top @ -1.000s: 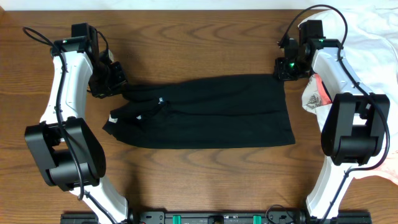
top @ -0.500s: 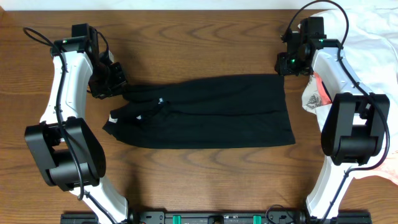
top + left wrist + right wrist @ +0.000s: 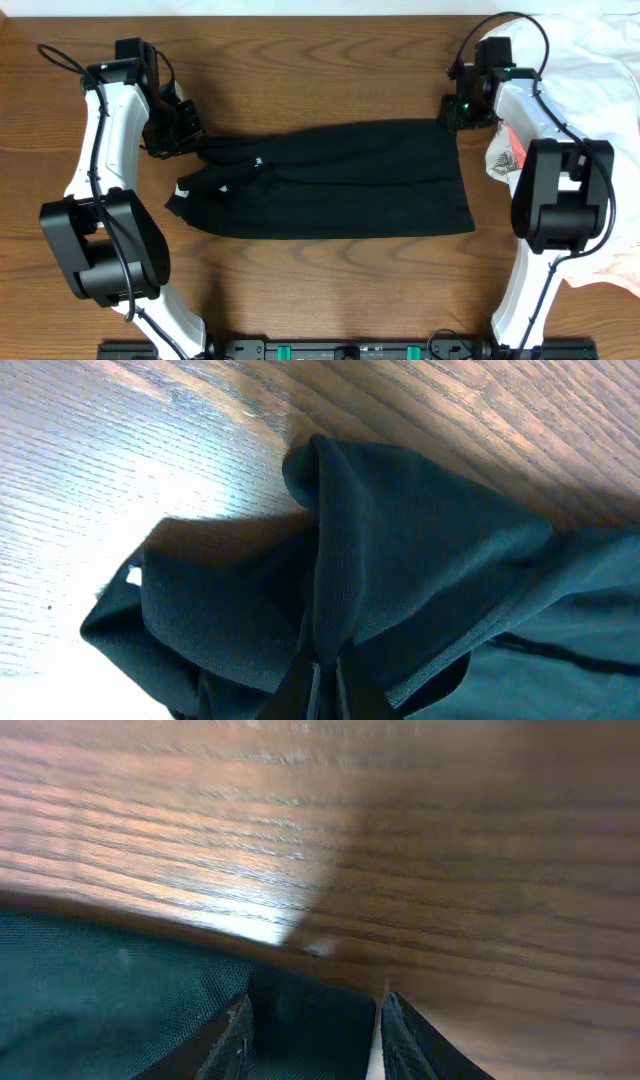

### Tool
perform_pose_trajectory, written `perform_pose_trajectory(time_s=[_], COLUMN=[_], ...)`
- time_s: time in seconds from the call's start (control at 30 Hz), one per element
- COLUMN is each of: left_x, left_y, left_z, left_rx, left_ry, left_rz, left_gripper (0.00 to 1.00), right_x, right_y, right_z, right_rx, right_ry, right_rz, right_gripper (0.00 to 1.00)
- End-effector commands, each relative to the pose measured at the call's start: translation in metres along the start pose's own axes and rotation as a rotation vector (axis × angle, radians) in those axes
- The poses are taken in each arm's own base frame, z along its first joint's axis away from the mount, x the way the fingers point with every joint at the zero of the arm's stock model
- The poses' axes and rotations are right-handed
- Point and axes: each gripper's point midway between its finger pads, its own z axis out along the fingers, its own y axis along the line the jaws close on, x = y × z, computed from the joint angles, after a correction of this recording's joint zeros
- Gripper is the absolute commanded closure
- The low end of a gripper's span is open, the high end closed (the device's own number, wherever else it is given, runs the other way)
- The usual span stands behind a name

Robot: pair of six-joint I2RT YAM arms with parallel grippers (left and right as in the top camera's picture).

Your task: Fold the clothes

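Observation:
The black garment [image 3: 340,180] lies as a wide sheet across the middle of the table, with a tiny white logo [image 3: 257,160] near its rumpled left end. My left gripper [image 3: 190,143] is shut on a fold of the garment's upper left corner; in the left wrist view the fingertips [image 3: 325,682] pinch the bunched black fabric [image 3: 400,530]. My right gripper [image 3: 451,114] is at the garment's upper right corner. In the right wrist view its fingers [image 3: 315,1035] are open, with the black corner [image 3: 300,1015] lying between them on the table.
A large white garment [image 3: 600,60] is heaped at the back right of the wooden table [image 3: 320,60]. A white cloth with a pink print [image 3: 503,155] lies beside the right arm, just right of the black garment.
My right gripper came down and slightly left onto the garment's upper right corner. The left arm and garment have not moved.

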Motion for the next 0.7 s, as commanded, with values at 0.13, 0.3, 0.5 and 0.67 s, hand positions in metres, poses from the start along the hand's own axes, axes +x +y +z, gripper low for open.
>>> perform_pose_trajectory(time_s=[0.13,0.3,0.5,0.67], left_x=[0.002,0.002,0.002,0.006], left_y=[0.004,0.004,0.003,-0.013], left_z=[0.004,0.004,0.003,-0.007], left_rx=[-0.003,-0.003,-0.001,0.084], left_ry=[0.017,0.017,0.017,0.013], left_rz=[-0.016,-0.016,-0.016,0.022], left_gripper=[0.94,0.94,0.94,0.94], right_x=[0.001,0.002,0.007,0.004], right_y=[0.001,0.008,0.008,0.008], right_z=[0.009,0.009,0.005,-0.020], right_rx=[-0.021,-0.062,-0.063,-0.060], right_ry=[0.016,0.018,0.040,0.020], right_rz=[0.011,0.012,0.020,0.027], right_gripper=[0.61,0.88,0.99,0.99])
